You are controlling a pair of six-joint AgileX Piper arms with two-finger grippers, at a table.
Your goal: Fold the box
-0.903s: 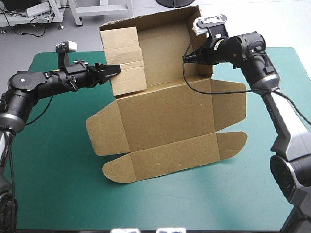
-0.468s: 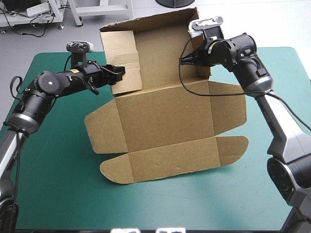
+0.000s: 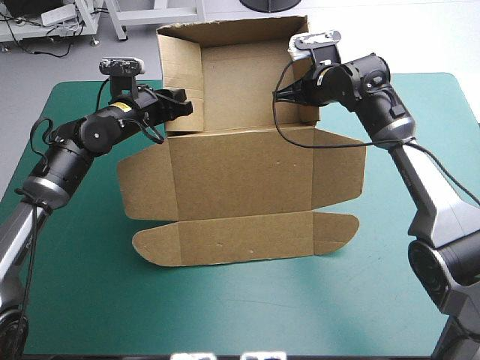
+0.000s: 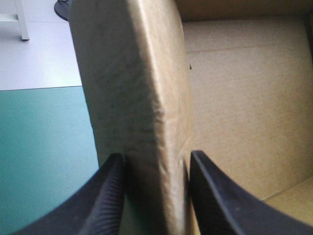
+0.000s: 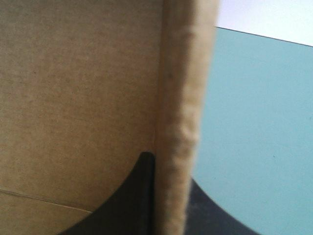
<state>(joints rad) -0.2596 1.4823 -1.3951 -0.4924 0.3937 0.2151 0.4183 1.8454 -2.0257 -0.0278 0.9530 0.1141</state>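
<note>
Two side walls of the box (image 3: 240,169), at your tabletop's (image 3: 82,270) far edge, stand, your left tool (image 3: 182,106) closing around one and right tool (image 3: 280,91) clenched on the other, seemingly to hold them upright for tucking.

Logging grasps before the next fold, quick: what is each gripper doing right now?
Left gripper: closing on the box, at its left wall.
Right gripper: shut on the box, at its right wall.
</note>
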